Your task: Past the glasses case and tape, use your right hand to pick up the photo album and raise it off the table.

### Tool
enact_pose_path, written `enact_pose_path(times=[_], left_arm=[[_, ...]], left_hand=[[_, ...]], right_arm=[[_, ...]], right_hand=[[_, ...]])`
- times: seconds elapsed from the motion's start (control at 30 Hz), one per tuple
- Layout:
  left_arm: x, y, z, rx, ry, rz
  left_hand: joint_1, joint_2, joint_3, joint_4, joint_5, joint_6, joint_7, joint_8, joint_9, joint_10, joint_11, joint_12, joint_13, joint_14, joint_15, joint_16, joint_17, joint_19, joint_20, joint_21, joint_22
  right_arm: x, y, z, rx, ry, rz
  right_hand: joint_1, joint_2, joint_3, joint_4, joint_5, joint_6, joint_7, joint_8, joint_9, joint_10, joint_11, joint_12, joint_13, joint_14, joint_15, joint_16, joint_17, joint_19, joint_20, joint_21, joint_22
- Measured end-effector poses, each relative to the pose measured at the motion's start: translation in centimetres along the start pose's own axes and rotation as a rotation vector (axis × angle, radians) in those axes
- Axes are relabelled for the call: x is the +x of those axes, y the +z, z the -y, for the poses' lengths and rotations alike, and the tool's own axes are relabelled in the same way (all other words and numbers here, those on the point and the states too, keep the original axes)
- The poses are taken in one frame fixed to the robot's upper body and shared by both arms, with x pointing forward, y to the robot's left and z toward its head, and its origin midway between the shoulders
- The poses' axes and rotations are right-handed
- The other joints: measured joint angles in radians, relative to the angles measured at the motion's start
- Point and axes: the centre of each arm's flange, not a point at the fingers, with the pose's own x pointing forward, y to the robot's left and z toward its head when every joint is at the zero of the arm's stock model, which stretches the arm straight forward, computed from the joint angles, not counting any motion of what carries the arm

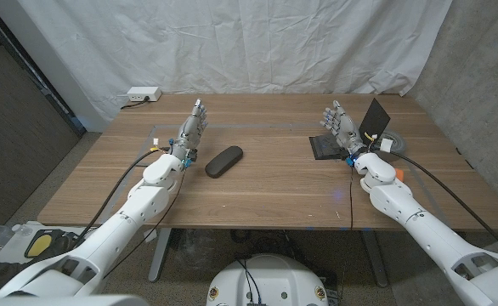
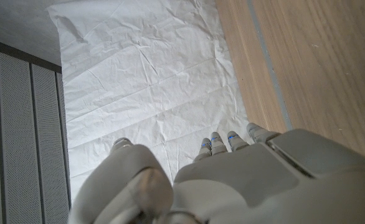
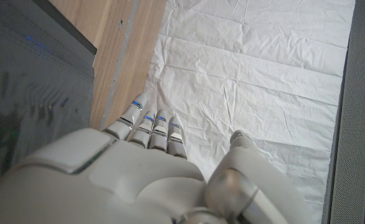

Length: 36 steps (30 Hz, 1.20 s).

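The black photo album (image 1: 325, 147) lies on the right half of the table, and one dark cover (image 1: 375, 117) stands tilted up at its right side. My right hand (image 1: 342, 127) is raised beside the album with its fingers straight and apart, holding nothing. In the right wrist view the album's dark surface (image 3: 27, 93) lies close alongside that hand (image 3: 145, 168). A dark oval glasses case (image 1: 224, 161) lies near the table's middle. To the left of the case, my left hand (image 1: 191, 127) is raised with its fingers apart and empty. In the left wrist view it (image 2: 232, 180) is pointing toward the white cloth behind the table.
A small pale object (image 1: 387, 144), possibly the tape, lies just right of the album beside a cable. A white power strip (image 1: 143, 95) sits at the table's (image 1: 257, 191) back left corner. A white cloth backdrop (image 1: 232, 42) hangs behind the table.
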Motion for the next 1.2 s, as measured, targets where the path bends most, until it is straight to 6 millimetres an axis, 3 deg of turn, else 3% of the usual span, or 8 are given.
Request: enact_pose_path(times=[0.47,1.2], left_arm=[[-0.1,0.7,0.6,0.022,-0.003,0.004],[-0.2,1.0,1.6,0.049,-0.033,-0.004]], left_hand=[[0.004,0.004,0.000,0.000,0.000,0.000,0.000,0.000,0.000,0.000,0.000,0.000,0.000,0.000,0.000,0.000,0.000,0.000,0.000,0.000,0.000],[0.013,0.013,0.000,0.000,0.009,0.000,0.000,0.000,0.000,-0.005,0.005,0.000,0.000,0.000,0.000,0.000,0.000,-0.009,-0.001,0.006,0.000]], right_arm=[[-0.2,0.0,-0.6,0.003,0.002,0.012],[-1.0,2.5,-1.2,-0.049,0.027,0.051]], right_hand=[[0.000,0.000,0.000,0.000,0.000,0.007,0.000,0.000,0.000,0.018,-0.003,0.008,0.000,0.014,0.003,0.004,0.000,0.014,0.001,0.000,0.000],[0.016,0.016,0.008,-0.008,0.000,0.021,-0.004,0.008,0.000,0.034,-0.002,0.015,0.000,0.032,0.004,0.008,0.000,0.029,0.003,-0.004,0.000]])
